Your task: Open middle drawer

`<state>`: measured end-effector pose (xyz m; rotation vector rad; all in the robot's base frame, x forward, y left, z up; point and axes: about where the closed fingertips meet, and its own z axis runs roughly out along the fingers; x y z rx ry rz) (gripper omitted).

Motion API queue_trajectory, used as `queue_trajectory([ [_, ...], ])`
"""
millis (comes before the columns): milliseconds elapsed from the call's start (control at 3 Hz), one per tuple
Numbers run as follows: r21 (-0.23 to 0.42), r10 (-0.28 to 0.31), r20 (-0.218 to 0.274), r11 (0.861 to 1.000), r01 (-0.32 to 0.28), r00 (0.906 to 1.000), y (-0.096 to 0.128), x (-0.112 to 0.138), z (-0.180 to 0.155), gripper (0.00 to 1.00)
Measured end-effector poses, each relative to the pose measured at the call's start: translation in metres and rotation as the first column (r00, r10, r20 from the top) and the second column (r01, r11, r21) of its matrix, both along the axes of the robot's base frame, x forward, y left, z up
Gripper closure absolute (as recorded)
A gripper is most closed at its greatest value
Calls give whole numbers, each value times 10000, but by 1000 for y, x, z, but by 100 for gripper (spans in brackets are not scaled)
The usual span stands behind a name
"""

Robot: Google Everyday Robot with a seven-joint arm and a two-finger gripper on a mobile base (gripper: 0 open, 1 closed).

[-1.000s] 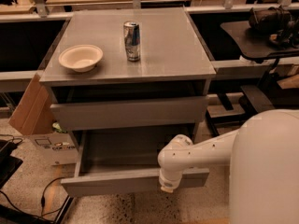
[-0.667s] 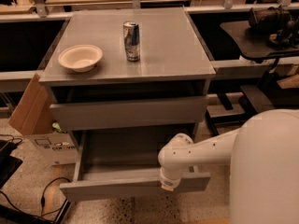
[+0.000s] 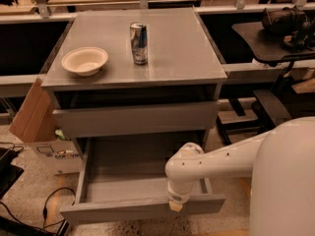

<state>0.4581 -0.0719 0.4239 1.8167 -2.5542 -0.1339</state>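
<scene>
The grey cabinet top [image 3: 187,48] carries an upright drinks can [image 3: 139,43], and a shallow cream bowl [image 3: 84,60] sits left of the can, slightly nearer the front edge and apart from it. Well below the can, the gripper [image 3: 175,206] rests at the front panel of the pulled-out middle drawer [image 3: 142,209], and a cardboard box [image 3: 29,112] stands on the speckled floor [image 3: 29,191] lower left of the can

Hand [image 3: 175,206] at middle drawer [image 3: 129,178] front; bowl [image 3: 84,60] left of can [image 3: 139,43].

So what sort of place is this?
Likely a lab or workshop: grey cabinet, cardboard box, loose floor cables. The gripper sits at the open drawer's front edge.
</scene>
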Motion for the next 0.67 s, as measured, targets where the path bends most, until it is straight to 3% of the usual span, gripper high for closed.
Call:
queue_trajectory([
  [333,-2,2,-9,10000,-2,10000,0,0,0,46],
  [667,-7,7,-30,10000,-7,10000,0,-1,-1,23],
])
